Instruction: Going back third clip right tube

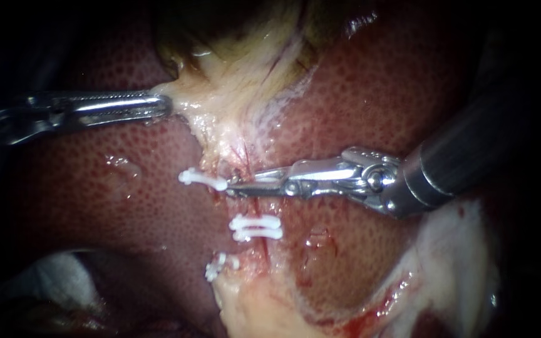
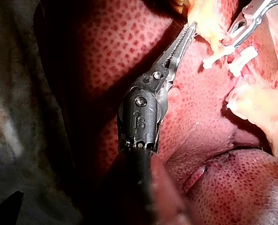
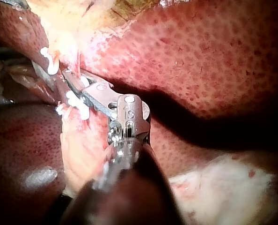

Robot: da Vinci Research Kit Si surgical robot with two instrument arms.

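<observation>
The right instrument [image 1: 236, 186] enters from the right. Its jaws stand narrowly open, with a thin gap between them, and hold nothing. The jaw tips lie just beside the right end of the upper clip [image 1: 203, 179], a white clip set crosswise on the pale strand of tissue. Whether the tips touch it cannot be determined. Below the jaws sit the paired clips [image 1: 255, 222], close together. The lower clip [image 1: 217, 266] lies further down, near the cut pale edge. The left instrument [image 1: 165, 106] enters from the left, jaws closed on the pale tissue [image 1: 220, 106] above the clips. The liver [image 1: 377, 94] surrounds the field.
</observation>
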